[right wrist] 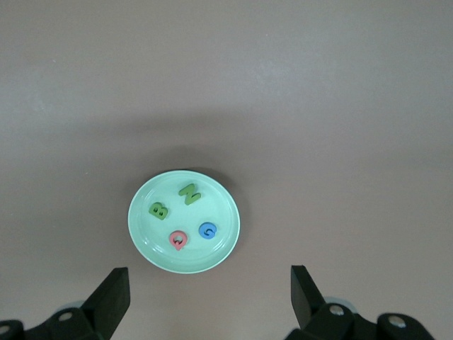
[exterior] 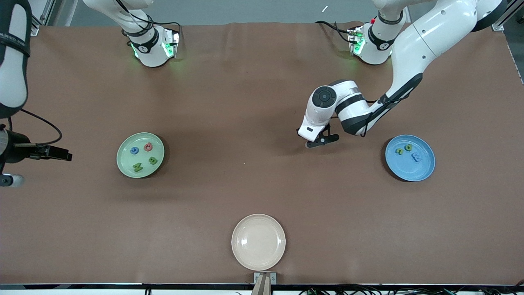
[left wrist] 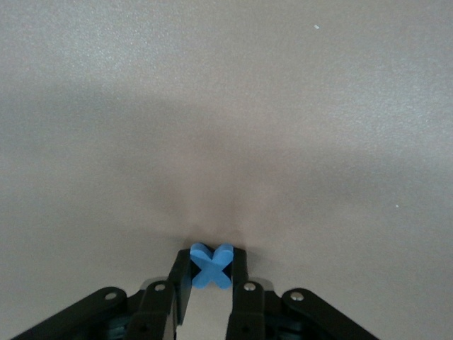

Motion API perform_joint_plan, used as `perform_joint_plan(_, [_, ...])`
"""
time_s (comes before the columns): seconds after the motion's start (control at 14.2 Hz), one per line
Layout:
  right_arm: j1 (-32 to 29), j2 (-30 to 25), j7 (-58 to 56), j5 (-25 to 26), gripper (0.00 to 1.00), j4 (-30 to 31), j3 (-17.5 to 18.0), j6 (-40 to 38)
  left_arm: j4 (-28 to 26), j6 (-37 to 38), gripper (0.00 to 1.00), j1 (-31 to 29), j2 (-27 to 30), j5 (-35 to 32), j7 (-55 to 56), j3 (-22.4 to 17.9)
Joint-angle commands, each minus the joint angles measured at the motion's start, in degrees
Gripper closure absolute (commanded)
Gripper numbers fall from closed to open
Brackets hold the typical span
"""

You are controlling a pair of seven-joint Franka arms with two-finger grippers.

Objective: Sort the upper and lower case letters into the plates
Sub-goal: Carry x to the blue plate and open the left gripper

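A blue x letter [left wrist: 211,265] is clenched by the left gripper [left wrist: 210,278] on the table [exterior: 245,123], at nine o'clock from the blue plate [exterior: 423,170]. The right gripper [right wrist: 209,297] is held spread wide above the mint plate [right wrist: 145,234].

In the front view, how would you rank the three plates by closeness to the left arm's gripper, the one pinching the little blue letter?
Measured from the left gripper, shut on the blue x letter down at the table:
1. Blue plate, at the left arm's end of the table.
2. Cream plate, nearest the front camera.
3. Mint green plate, at the right arm's end.
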State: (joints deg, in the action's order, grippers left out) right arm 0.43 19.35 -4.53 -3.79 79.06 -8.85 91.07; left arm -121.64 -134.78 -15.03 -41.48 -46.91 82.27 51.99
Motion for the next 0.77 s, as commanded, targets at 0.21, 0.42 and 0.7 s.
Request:
perform_joint_plan(0.21, [-3.15,-8.09,1.10,2.56,0.00,8.03,4.10,1.30,0.70,2.40,0.86,-1.84,3.77,0.85,-2.89,-0.06])
perform_joint_plan(0.42, [-2.19,-11.78,1.10,2.74,0.00,11.89,4.01,2.36,0.88,6.79,0.86,-11.56,3.86,0.94,-14.29,6.51])
perform_joint_plan(0.7, [-0.52,-15.83,1.10,3.44,0.00,16.90,3.49,3.85,0.26,12.25,0.87,-29.32,3.77,0.94,-32.93,17.60])
